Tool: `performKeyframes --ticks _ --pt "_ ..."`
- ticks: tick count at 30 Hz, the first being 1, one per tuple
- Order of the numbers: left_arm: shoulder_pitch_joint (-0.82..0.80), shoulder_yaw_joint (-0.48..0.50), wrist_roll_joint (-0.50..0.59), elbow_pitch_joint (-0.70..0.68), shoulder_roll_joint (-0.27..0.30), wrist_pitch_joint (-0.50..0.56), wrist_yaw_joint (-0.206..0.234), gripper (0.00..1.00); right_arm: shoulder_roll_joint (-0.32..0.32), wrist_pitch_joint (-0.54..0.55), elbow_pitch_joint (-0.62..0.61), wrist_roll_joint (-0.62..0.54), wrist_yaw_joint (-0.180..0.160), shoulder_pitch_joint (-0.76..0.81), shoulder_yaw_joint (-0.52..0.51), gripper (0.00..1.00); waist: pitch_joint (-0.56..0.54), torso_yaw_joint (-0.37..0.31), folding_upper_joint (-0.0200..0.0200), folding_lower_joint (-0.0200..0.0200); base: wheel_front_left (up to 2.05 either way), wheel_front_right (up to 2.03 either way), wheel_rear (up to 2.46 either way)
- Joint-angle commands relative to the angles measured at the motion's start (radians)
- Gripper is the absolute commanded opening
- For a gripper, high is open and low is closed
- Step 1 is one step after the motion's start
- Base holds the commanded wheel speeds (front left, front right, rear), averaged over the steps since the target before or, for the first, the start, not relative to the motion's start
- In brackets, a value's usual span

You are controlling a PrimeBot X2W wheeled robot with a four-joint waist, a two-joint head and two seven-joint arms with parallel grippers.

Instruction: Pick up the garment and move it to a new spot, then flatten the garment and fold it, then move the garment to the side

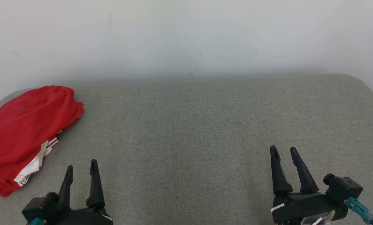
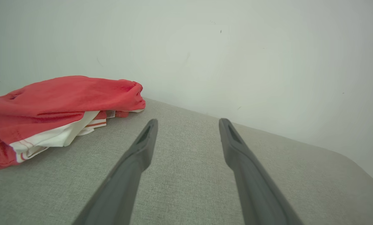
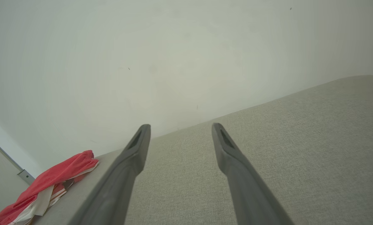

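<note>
Across the grey cushioned surface (image 1: 186, 131), both arms rest low at the near edge, fingers pointing toward the white wall (image 1: 186, 34). At the far left lies the crumpled red garment (image 1: 23, 131) with white striped trim. Left gripper (image 1: 81, 170) and right gripper (image 1: 284, 151) stand spread apart, empty.

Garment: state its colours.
Red with white, red-striped trim; the garment shows best in the left wrist view.
</note>
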Motion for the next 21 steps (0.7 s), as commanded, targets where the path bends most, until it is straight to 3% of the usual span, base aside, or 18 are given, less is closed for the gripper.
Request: performKeyframes --ticks 1,21 --pt "0.003 -0.003 0.031 -0.015 0.008 -0.009 0.003 1.0 0.0 -0.01 -0.014 -0.026 -0.001 -0.001 0.003 1.0 0.0 0.0 0.0 0.0 0.0 0.0 0.0" --pt "0.023 -0.021 0.187 -0.007 0.035 -0.056 0.013 1.0 0.0 -0.056 0.007 -0.219 -0.002 0.008 -0.042 1.0 -0.005 -0.003 0.0 0.0 0.0 0.0 0.0"
